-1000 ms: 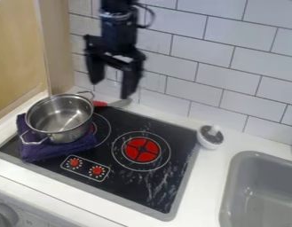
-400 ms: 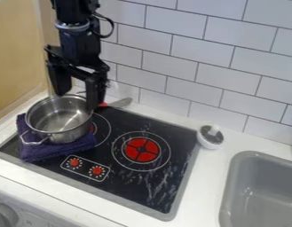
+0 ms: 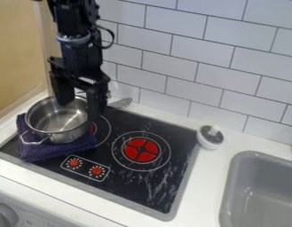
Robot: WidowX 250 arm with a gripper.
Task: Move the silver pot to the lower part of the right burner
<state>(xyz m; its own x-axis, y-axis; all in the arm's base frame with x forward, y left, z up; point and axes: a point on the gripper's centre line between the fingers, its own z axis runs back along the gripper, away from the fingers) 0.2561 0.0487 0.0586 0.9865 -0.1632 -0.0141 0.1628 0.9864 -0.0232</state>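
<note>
Hanging over the pot (image 3: 69, 134), the gripper (image 3: 81, 111) had its jaws spread; a purple cloth (image 3: 47, 151) lay beneath the pot, a utensil (image 3: 121, 103) at the stove's (image 3: 133, 188) rear edge.

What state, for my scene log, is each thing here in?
Gripper: open, fingers apart at the pot's rim
Pot: upright, lidless, empty, resting on the cloth
Cloth: bunched under the pot
Stovetop: streaked
Knobs: setting too small to tell
</note>
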